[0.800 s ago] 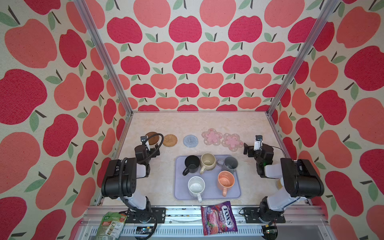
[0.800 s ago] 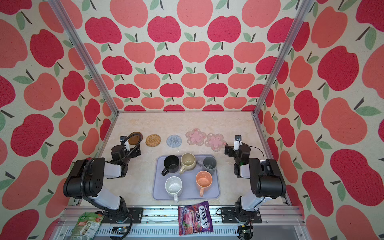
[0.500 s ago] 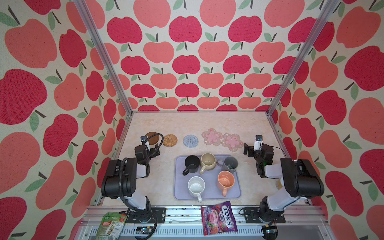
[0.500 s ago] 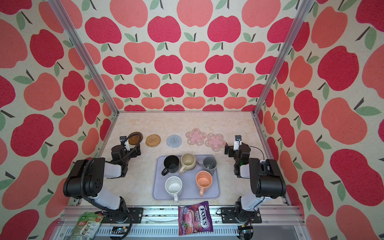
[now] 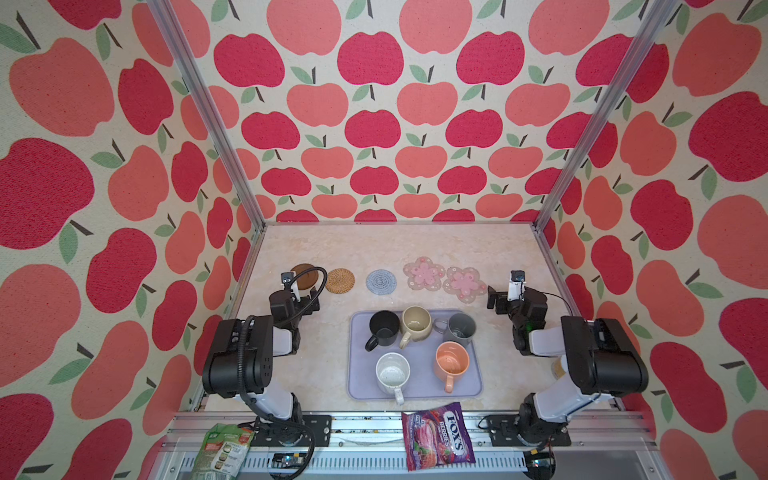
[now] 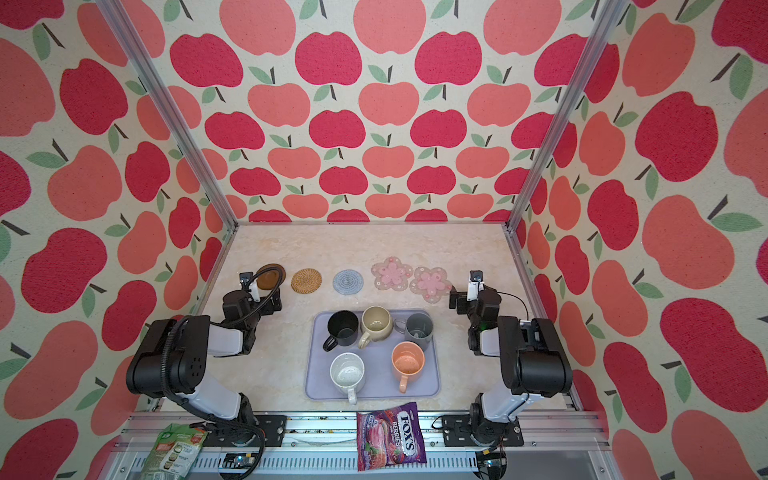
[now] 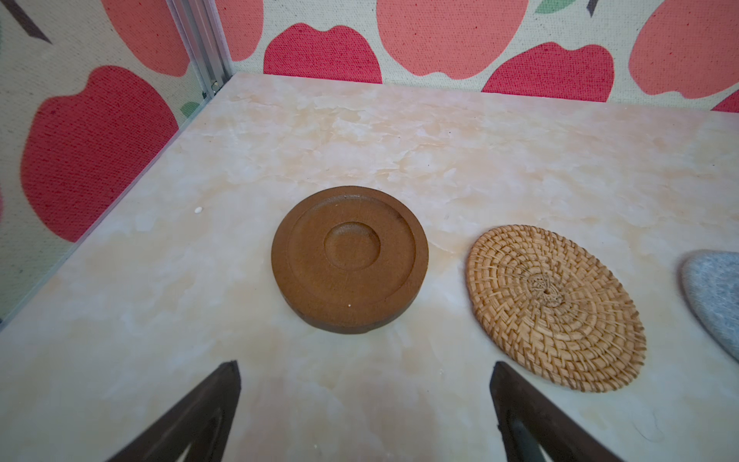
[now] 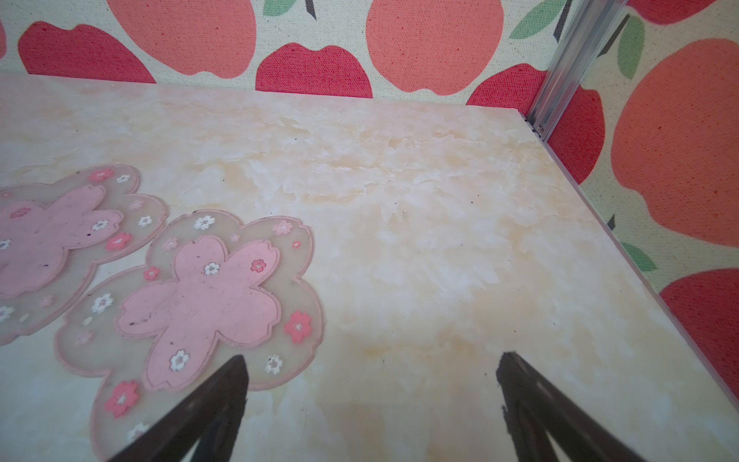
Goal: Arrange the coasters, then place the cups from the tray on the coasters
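Desk (image 5: 374, 245): beige marble pattern, carries everything but the two packets.

Next, lavender tray (image 5: 422, 384): near centre of the desk, between the two arms. All five mugs stand upright in it.

Arms: left fingers (image 7: 200, 416) spread wide, holding nothing. They hover at far left, tips just near of the brown disc coaster (image 7: 350, 258) and clear of it. The right fingers (image 8: 216, 392) are likewise spread wide and empty, at far right. One tip sits over the near edge of the right flower coaster (image 8: 200, 300); cannot tell whether it touches.

Packets: purple candy bag (image 5: 438, 440) on the front rail, near of the tray. The green packet (image 5: 222, 451) is on the same rail, further left.

Mugs, far row, left to right: black mug (image 5: 384, 328), beige mug (image 5: 417, 325), grey mug (image 5: 460, 328). Black and beige are touching.
Near row: speckled white mug (image 5: 392, 371), orange mug (image 5: 452, 360), both with handles pointing near.

Coasters: one row on the desk, far of the tray. Right of the brown disc come the woven rattan coaster (image 5: 340, 281), the grey-blue knit coaster (image 5: 381, 282), the left flower coaster (image 5: 424, 274), then the right one. The two flower edges touch.
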### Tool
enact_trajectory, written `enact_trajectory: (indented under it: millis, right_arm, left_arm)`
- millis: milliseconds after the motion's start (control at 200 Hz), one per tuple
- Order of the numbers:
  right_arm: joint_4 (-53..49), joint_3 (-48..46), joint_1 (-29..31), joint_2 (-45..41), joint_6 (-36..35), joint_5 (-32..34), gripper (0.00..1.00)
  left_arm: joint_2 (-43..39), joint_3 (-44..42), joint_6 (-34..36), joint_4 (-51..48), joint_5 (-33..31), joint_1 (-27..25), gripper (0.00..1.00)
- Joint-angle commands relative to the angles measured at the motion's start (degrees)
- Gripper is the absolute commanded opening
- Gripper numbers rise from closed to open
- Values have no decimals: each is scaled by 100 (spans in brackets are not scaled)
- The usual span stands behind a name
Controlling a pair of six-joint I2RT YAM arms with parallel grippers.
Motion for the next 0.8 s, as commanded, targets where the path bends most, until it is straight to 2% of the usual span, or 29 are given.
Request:
enact_trajectory:
  millis: [0, 610, 795]
  right_arm:
    - [0, 69, 25, -105, 4, -45, 99]
    - [20, 49, 28, -114, 15, -53, 99]
    - [92, 14, 28, -122, 32, -13, 99]
  left_arm:
    - [-65, 109, 52, 51, 54, 32, 99]
    - [-72, 79, 61, 103, 204, 75, 99]
    - [-241, 93, -40, -7, -493, -38, 99]
